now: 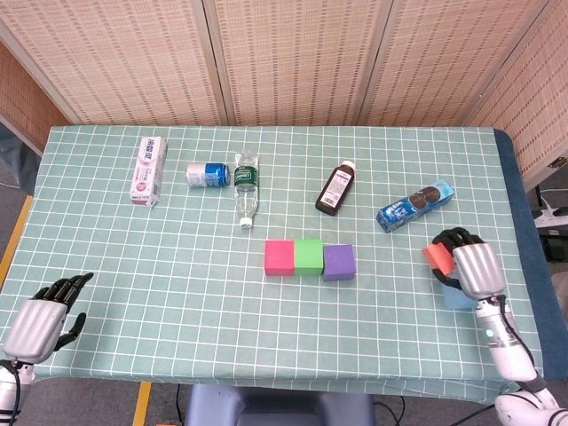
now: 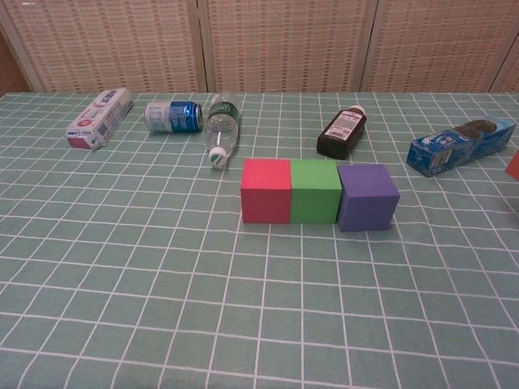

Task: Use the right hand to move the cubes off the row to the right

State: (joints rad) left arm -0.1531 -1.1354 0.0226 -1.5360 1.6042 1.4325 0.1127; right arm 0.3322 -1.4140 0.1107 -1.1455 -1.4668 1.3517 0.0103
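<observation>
A row of three cubes lies mid-table: pink cube (image 1: 279,257) (image 2: 266,190), green cube (image 1: 309,256) (image 2: 315,191) and purple cube (image 1: 339,263) (image 2: 367,197), touching side by side. Far to the right, my right hand (image 1: 468,268) grips an orange-red cube (image 1: 437,257), held over a light blue cube (image 1: 458,297) that is mostly hidden beneath the hand. In the chest view only a sliver of the orange-red cube (image 2: 513,165) shows at the right edge. My left hand (image 1: 40,317) hangs open off the front left corner, holding nothing.
Along the back lie a toothpaste box (image 1: 149,169), a blue can (image 1: 208,174), a clear water bottle (image 1: 246,185), a brown medicine bottle (image 1: 335,189) and a blue cookie pack (image 1: 414,205). The table's right edge (image 1: 522,266) runs close beside my right hand.
</observation>
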